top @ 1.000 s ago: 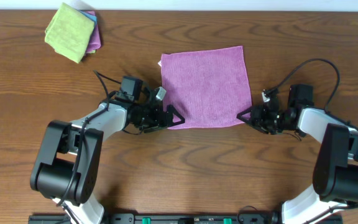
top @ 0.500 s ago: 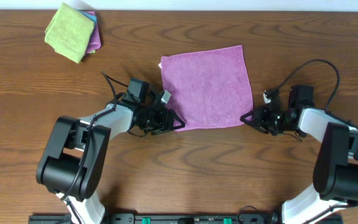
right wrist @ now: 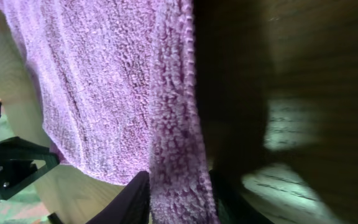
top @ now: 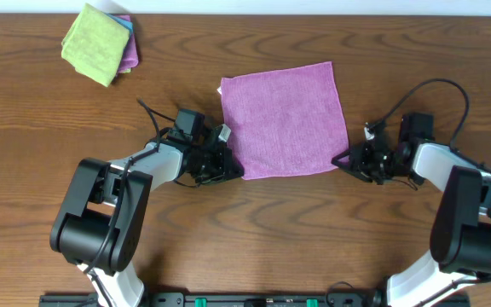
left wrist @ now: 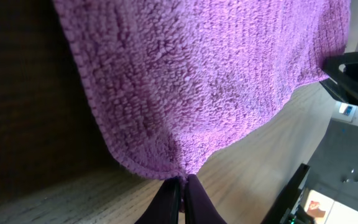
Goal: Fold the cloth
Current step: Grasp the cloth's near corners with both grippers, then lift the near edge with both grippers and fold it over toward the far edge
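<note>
Pink cloth, flat: left gripper pinched closed on near-left corner; right gripper straddling near-right corner, clamping unclear.

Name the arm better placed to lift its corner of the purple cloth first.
Left. The left gripper looks pinched shut on the near corner of the purple cloth, ready to lift. The right gripper straddles its corner with jaws apart and must close first.

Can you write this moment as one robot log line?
step: grasp near corners | pink cloth: flat, unfolded | left jaws: shut on cloth corner | right jaws: open around other corner
</note>
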You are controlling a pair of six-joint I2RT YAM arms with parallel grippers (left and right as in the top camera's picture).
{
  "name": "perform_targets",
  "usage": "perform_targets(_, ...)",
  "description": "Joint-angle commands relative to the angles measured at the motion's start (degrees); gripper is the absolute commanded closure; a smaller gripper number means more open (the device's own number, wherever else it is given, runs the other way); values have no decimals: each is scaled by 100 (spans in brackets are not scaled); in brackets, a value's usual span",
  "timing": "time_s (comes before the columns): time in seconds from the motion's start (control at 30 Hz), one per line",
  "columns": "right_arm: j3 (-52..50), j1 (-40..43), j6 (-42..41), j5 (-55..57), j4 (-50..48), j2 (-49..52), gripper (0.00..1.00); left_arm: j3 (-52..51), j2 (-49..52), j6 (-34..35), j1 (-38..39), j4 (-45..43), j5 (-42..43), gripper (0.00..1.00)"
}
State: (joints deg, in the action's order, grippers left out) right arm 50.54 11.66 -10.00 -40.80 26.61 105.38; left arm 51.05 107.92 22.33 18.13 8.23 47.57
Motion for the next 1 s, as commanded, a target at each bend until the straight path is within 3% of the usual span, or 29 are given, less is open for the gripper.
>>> perform_targets(0.0, 15, 70, 131, 798, 44, 199, 78, -33, 76, 37, 7, -11, -66, 94)
perform_targets(0.1, 15, 70, 133, 798, 44, 199, 84, -33, 76, 70, -55, -11, -59, 94)
perform_targets(0.2, 46, 79, 199, 807, 39, 199, 77, -33, 76, 103, -146, -9, -26, 94)
perform_targets(0.27, 98, 81, 197, 804, 42, 199, 64, -33, 76, 105, -205, -4, 7, 94)
perform_targets(0.3, 122, 81, 197, 802, 42, 199, 64, -33, 76, 105, -223, 7, 7, 94)
perform_targets(0.47, 219, 81, 197, 800, 50, 199, 71, -33, 76, 144, -247, 11, 11, 94)
perform_targets(0.6, 223, 79, 195, 796, 50, 199, 97, -33, 76, 175, -247, 7, 9, 94)
perform_targets(0.97, 308, 79, 197, 254, 210, 197, 99, -28, 74, 238, -247, -151, 170, 94)
